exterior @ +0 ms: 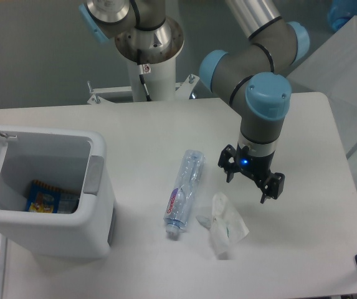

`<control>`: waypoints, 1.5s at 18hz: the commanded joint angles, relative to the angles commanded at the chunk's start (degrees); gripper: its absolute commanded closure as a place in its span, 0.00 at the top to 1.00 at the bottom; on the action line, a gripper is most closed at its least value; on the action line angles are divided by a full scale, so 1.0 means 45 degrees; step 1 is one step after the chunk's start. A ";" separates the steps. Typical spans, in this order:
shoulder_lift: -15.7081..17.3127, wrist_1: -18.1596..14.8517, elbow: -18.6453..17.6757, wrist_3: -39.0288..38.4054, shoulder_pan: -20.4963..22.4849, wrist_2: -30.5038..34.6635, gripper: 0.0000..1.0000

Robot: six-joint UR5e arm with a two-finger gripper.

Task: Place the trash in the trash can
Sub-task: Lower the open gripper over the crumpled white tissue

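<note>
White tabletop (153,131) fills most of the view, with a grey wall behind it and the arm's pedestal mounted at the far edge. At the left stands the trash can (72,230) — a white boxy bin with its lid tipped up and a grey tab on the right rim; a blue and yellow packet (41,198) is seen lying on its floor. Near the middle of the table a crushed clear bottle (184,191) is laid flat, its cap end toward the near edge and its label facing up. Just to its right a crumpled clear wrapper (226,225) rests on the surface, apart from the bottle. The gripper (252,180) is held above the table just beyond the wrapper — its jaws are spread and nothing is held between them.
</note>
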 joint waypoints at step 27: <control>-0.2442 0.1778 0.0430 -0.4142 -0.1896 0.2598 0.00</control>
